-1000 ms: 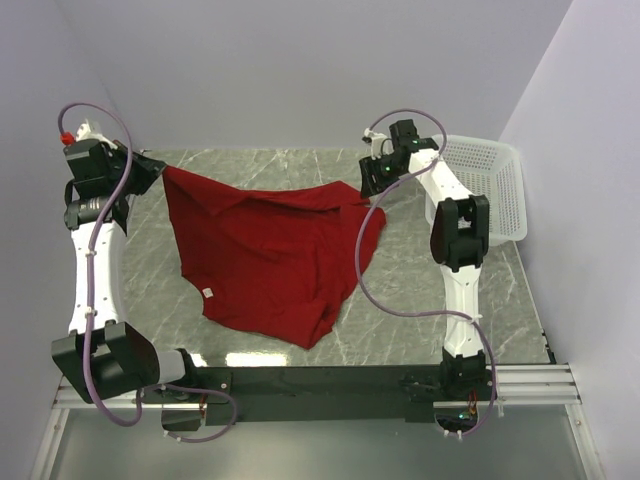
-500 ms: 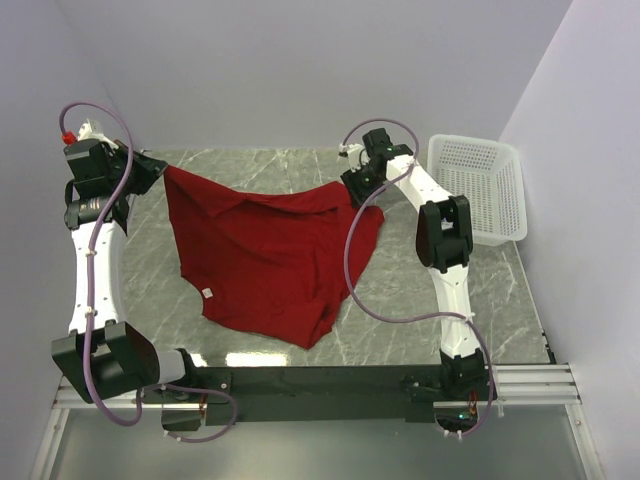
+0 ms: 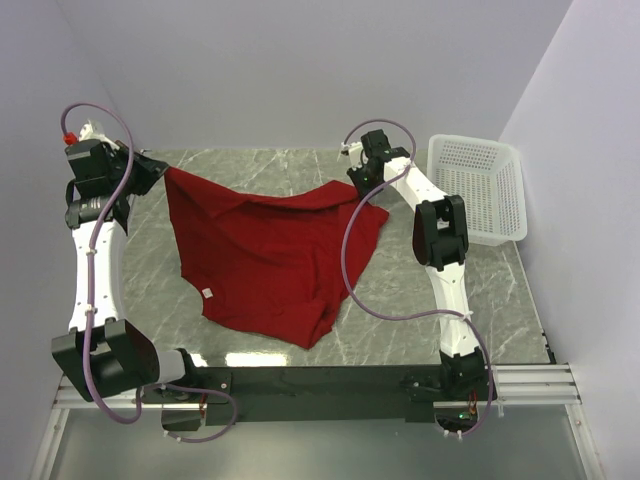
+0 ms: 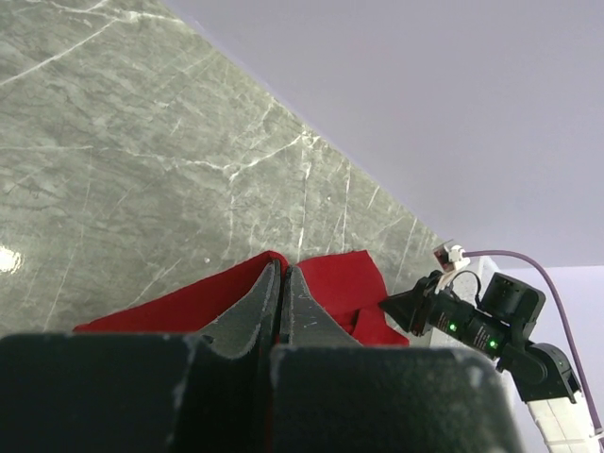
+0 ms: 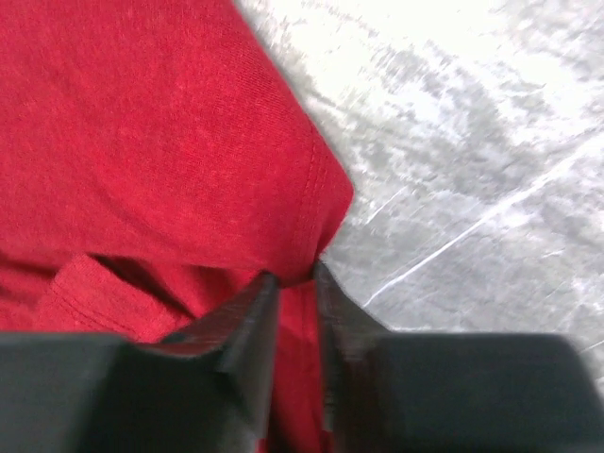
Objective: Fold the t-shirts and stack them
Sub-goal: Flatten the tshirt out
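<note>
On my left, the left gripper [image 4: 283, 272] sits at the far left corner of the table [image 3: 400, 285]. Its jaws are pressed together with almost no gap. A corner of the t-shirt [image 3: 270, 255] is clamped between them, and in the left wrist view red cloth shows on both sides of the closed tips. From that pinch the cloth is drawn out into a point, raised high above the marble.

Moving right, the t-shirt spreads across the middle of the table as one rumpled, uneven sheet, not folded. Its far edge runs between the two grippers with a shallow sag. The bulk lies flat on the surface and narrows toward the near edge, where a few folds bunch up. A small white tag [image 3: 208, 293] shows on the cloth near its left side.

Further right, the right gripper [image 5: 293, 278] holds the opposite far corner. Its fingers [image 5: 247, 316] are nearly closed, with only a narrow slot between them, and that slot is filled with red cloth. The hemmed corner of the shirt comes right down to the tips, with bare marble just beyond.

At the far right a white basket [image 3: 480, 190] stands beside the right arm, apart from the shirt.
</note>
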`<state>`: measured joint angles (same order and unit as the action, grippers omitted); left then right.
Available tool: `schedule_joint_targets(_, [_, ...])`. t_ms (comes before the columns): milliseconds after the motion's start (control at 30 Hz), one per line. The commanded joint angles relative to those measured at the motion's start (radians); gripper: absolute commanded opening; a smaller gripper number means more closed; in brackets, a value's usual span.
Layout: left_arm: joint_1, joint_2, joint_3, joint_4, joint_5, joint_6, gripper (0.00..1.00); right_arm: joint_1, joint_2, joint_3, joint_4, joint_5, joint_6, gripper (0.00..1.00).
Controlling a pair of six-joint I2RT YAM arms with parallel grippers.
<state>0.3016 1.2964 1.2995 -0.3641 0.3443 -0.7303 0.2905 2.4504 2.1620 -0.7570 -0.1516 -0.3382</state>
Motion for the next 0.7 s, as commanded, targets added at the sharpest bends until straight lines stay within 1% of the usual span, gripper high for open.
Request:
schedule_joint_targets(0, [0.002,0.003,-0.002,0.039,0.019,-0.006,0.01,0.006,-0.028,0.045,0.07,0.023,0.022,0.25])
schedule_joint_targets(33, [0.002,0.004,-0.003,0.039,0.019,-0.004,0.01,0.007,-0.033,0.042,0.077,0.023,0.025,0.23])
schedule_joint_targets(67, [0.001,0.004,-0.005,0.039,0.016,-0.004,0.01,0.006,-0.039,0.039,0.091,0.02,0.027,0.17])
schedule_joint_targets(100, [0.002,0.006,-0.003,0.039,0.018,-0.004,0.01,0.004,-0.053,0.033,0.097,0.015,0.028,0.07])
schedule_joint_targets(133, [0.002,0.006,-0.006,0.039,0.018,-0.004,0.01,0.006,-0.06,0.03,0.102,0.012,0.03,0.0])
schedule_joint_targets(267, [0.002,0.006,-0.017,0.042,0.013,-0.001,0.01,0.002,-0.111,-0.004,0.134,-0.019,0.033,0.0])
schedule_joint_targets(433, [0.002,0.004,-0.028,0.044,0.001,0.005,0.01,-0.014,-0.243,-0.097,0.171,-0.106,0.036,0.0])
schedule_joint_targets(467, [0.002,0.003,-0.028,0.044,-0.001,0.006,0.01,-0.016,-0.281,-0.108,0.17,-0.12,0.03,0.0])
schedule_joint_targets(667, [0.002,0.006,-0.031,0.05,-0.008,0.008,0.01,-0.025,-0.379,-0.163,0.108,-0.186,-0.033,0.0])
